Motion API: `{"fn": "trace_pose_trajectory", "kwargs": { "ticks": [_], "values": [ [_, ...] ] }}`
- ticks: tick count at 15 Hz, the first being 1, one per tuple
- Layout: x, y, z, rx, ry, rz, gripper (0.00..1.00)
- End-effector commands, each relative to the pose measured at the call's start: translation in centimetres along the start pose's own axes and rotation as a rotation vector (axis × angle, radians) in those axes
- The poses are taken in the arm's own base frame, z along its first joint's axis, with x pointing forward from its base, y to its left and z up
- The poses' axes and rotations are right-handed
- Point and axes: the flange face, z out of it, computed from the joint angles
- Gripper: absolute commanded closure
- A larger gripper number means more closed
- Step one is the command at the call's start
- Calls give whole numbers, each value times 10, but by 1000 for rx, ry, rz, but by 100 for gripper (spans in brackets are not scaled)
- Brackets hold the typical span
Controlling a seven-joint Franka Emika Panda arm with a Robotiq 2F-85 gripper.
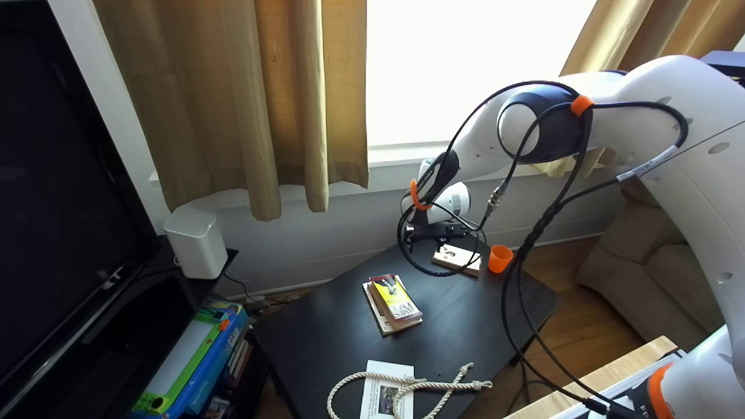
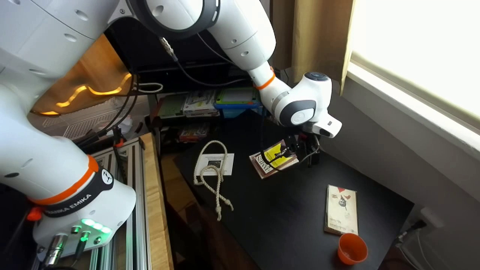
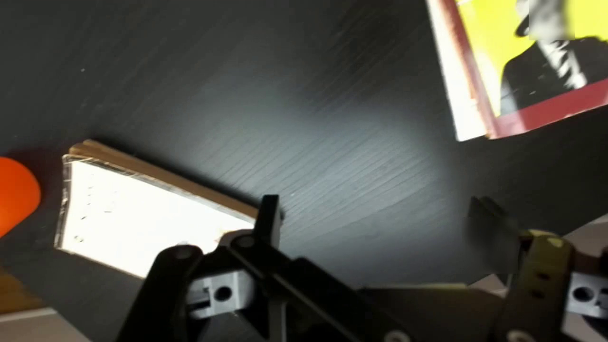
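Counts, big to small: 1 white Panda arm (image 1: pixel 634 137), 2 tan curtain panels (image 1: pixel 233 99), 1 black table (image 1: pixel 326 326), 1 black TV (image 1: pixel 52 186), 1 green-and-blue drawing board (image 1: pixel 180 355), 1 white box-shaped device (image 1: pixel 198 244), 1 gripper (image 3: pixel 378 213), 1 book stack (image 1: pixel 394 302) (yellow paperback (image 2: pixel 275 154) on top, at least 2 volumes), 1 cream-covered book (image 2: pixel 342 213) (single or pair, can't tell), 1 printed sheet (image 1: pixel 375 398), 1 rope (image 1: pixel 451 385), 1 orange cup (image 1: pixel 499 261). Gripper is up over the table, jaws wide apart, tabletop showing between the fingertips. Wrist view, clock read from the jaws: book stack between 1 and 2 o'clock, well apart from both fingers, running out of view; cream-covered book at 9 o'clock, nearest in that view, its close end hidden behind one finger. Around, clock read from the book stack in an exterior view: drawing board between 8 and 9 o'clock, white box-shaped device between 9 and 10, printed sheet at 6 with the rope looped across it, knots at the rope ends. Orange cup upright just beside the cream-covered book, slim gap, past it at 9 o'clock in the wrist view. In the way: that finger, plus a black cable loop (image 1: pixel 439 274) crossing in front of the cream-covered book in an exterior view.
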Motion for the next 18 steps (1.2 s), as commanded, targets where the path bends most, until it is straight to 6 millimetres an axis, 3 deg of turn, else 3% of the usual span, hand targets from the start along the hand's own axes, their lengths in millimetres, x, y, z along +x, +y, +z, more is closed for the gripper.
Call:
{"fn": "trace_pose_trajectory", "kwargs": {
  "ticks": [1,5,11,18],
  "values": [
    [20,20,22,-104,23,27,0],
    [35,35,49,-153,59,45,0],
    [41,45,90,-208,41,75,0],
    [55,49,112,-219,80,39,0]
  ]
}}
